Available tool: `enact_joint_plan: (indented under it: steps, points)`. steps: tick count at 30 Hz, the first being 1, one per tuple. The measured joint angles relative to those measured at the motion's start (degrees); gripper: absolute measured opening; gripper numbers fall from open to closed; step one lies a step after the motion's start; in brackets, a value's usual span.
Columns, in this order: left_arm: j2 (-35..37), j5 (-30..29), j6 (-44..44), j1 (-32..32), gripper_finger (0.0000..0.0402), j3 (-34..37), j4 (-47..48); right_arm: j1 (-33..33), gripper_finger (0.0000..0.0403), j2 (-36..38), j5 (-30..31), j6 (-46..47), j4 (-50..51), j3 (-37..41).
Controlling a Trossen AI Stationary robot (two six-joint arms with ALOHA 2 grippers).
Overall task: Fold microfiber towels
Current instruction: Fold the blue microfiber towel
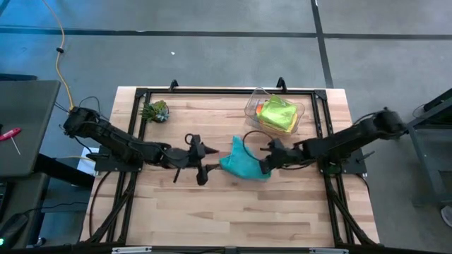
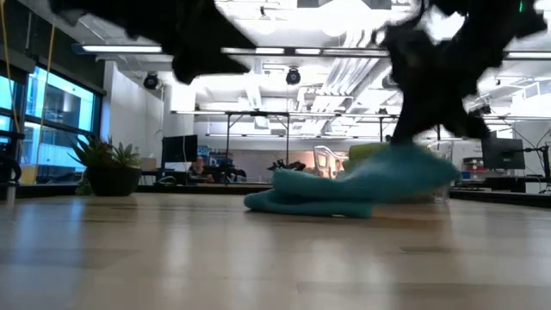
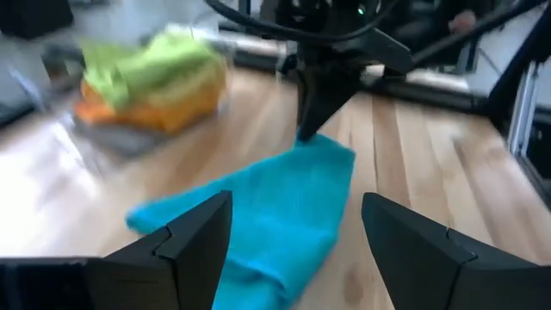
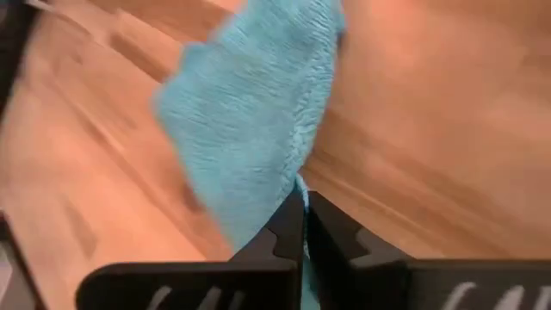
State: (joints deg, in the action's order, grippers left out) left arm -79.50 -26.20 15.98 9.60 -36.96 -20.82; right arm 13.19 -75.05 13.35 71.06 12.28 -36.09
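Note:
A teal microfiber towel [image 1: 244, 165] lies bunched at the table's middle. Its left end [image 2: 275, 202] rests on the wood and its right end is raised. My right gripper [image 1: 265, 164] is shut on that right end. My left gripper [image 1: 209, 161] stands open just left of the towel, its fingers [image 3: 198, 237] wide apart above the near cloth and touching nothing. Lime green [image 1: 280, 111], yellow and orange [image 3: 164, 108] towels lie stacked in a clear bin [image 1: 248, 107] at the far right. My right gripper pinches the teal towel's right edge [image 4: 297, 182] between its two shut fingers. It comes slanting down from the table's right. The held end [image 2: 426, 168] is lifted off the wood, and the cloth slopes slackly down to its left end on the table.
A small green plant [image 1: 155, 111] stands at the far left corner. The clear bin stands just beyond the teal towel. Bare wood lies along the near half of the table [image 1: 233, 212]. A black frame borders the table top.

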Motion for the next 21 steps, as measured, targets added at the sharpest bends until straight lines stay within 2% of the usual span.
enact_joint_plan:
  steps: [5, 11, 14, 17, 21]
  points:
    - [2.8, 1.7, -6.2, -3.1, 0.0248, -5.3, -0.1, 0.0, 0.0, 7.2, 2.6, -8.4, 9.5, -7.6]
    - [2.9, 3.2, -13.9, -5.2, 0.0248, -13.0, 0.4, 0.8, 0.0, 6.3, 2.9, -29.9, 12.0, -21.7]
    - [2.9, 3.2, -17.4, -5.2, 0.0248, -15.2, 0.4, 1.9, 0.0, 5.3, 5.8, -38.4, 14.1, -28.6]
    - [2.9, 3.3, -19.6, -5.2, 0.0248, -16.1, 0.4, 2.6, 0.0, 4.9, 9.0, -41.4, 18.6, -34.1]
    - [2.9, 4.1, -18.4, -5.1, 0.0248, -16.2, 1.1, 2.6, 0.0, 4.4, 9.2, -41.5, 22.1, -38.1]
